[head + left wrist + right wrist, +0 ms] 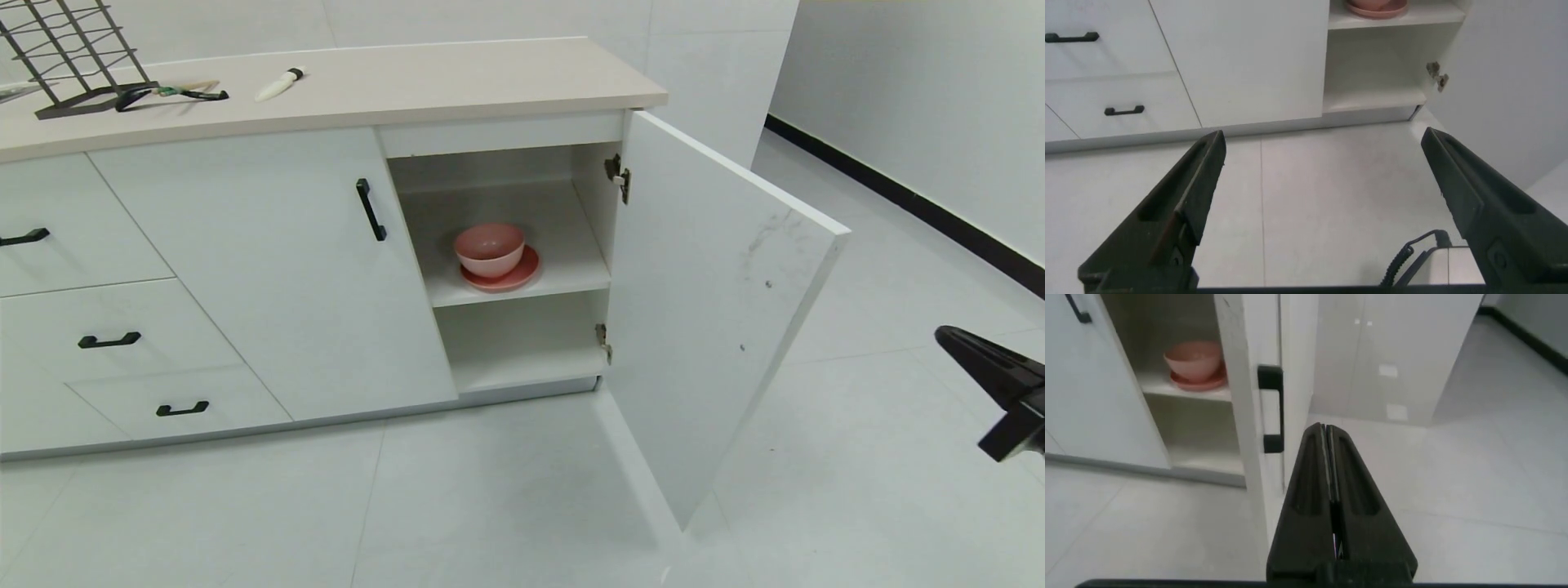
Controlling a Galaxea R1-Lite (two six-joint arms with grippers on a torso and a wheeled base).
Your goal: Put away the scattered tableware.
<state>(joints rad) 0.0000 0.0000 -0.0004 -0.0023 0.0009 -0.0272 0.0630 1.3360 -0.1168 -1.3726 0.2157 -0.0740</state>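
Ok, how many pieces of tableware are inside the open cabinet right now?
2: a pink bowl sitting on a pink plate, both on the upper shelf of the open cabinet. Corners behind the closed door are hidden.

Head camera sits high, looking forward and down on the cabinet (pixel 269 269), with its open door (pixel 718 310) swung out on the right. Left wrist camera sits low over the floor (pixel 1315 196), facing the lower shelf (pixel 1372 98) from farther back. Right wrist camera is close to that door's edge. All three catch the pink bowl (pixel 489 247).
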